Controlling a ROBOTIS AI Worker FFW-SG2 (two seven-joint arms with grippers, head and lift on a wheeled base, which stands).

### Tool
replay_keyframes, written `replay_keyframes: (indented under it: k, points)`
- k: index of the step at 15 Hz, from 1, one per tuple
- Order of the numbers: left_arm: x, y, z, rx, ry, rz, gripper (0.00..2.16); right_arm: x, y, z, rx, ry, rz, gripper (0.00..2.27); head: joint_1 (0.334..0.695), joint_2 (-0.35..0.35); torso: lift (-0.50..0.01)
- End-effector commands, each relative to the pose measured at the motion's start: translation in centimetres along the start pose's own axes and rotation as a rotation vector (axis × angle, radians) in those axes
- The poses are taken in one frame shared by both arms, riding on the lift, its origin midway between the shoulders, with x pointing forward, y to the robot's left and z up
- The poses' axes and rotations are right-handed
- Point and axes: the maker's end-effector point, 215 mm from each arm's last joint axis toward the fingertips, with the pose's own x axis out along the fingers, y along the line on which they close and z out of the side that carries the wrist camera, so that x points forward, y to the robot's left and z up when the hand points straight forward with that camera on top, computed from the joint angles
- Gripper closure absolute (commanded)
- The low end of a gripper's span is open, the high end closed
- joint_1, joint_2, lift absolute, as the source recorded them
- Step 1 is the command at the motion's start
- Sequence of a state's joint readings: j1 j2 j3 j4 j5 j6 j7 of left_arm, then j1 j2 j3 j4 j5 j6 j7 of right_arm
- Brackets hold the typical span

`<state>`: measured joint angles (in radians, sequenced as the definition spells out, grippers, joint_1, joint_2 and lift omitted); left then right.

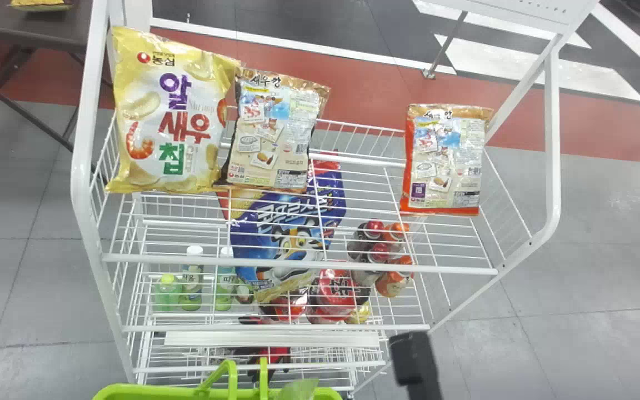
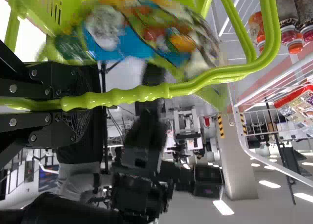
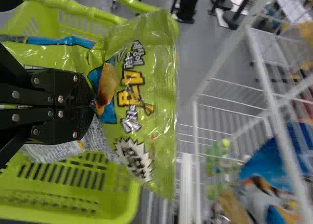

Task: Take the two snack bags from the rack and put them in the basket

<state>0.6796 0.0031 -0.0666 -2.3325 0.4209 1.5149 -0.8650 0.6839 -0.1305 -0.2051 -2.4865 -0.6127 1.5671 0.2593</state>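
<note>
Head view: tall white wire rack (image 1: 551,139), top shelf at mid-height. Green basket (image 1: 148,393) below, at the bottom edge, left of centre. Dark part of the right arm (image 1: 415,361) to its right. On the top shelf, yellow snack bag (image 1: 170,116) at the left end, dark-edged bag (image 1: 275,130) just beside it, orange-edged bag (image 1: 445,161) well apart, toward the right end. Under the mesh, blue bag (image 1: 281,233).

Right wrist view: green snack bag (image 3: 164,77) in right gripper (image 3: 88,104), fingers nearly together, pinching film. Bag at the basket; over or inside, cannot tell.

Left wrist view: left gripper (image 2: 73,102) closed round the basket handle (image 2: 137,94).
</note>
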Motion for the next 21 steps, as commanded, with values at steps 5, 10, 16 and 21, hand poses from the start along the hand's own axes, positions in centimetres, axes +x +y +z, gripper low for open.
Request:
replay_keyframes:
  k: [5, 10, 16, 21]
  points:
    - [0.6, -0.3, -0.1, 0.006, 0.007, -0.001, 1.52, 4.9, -1.5, -3.8, 0.034, 0.147, -0.023, 2.24, 0.695, -0.35, -0.01]
    - [0.6, -0.3, -0.2, 0.004, 0.01, -0.001, 1.52, 4.4, -4.6, -1.7, 0.023, 0.123, -0.098, 0.0, 0.695, -0.35, -0.01]
    - [1.1, -0.5, -0.6, 0.01, 0.023, 0.002, 1.52, -2.6, -4.4, 6.1, -0.003, -0.106, -0.062, 0.06, 0.695, -0.35, -0.01]
    - [1.6, -0.6, -1.0, 0.015, 0.038, 0.007, 1.52, -4.3, -3.8, 8.9, -0.006, -0.175, -0.01, 0.07, 0.695, -0.35, -0.01]
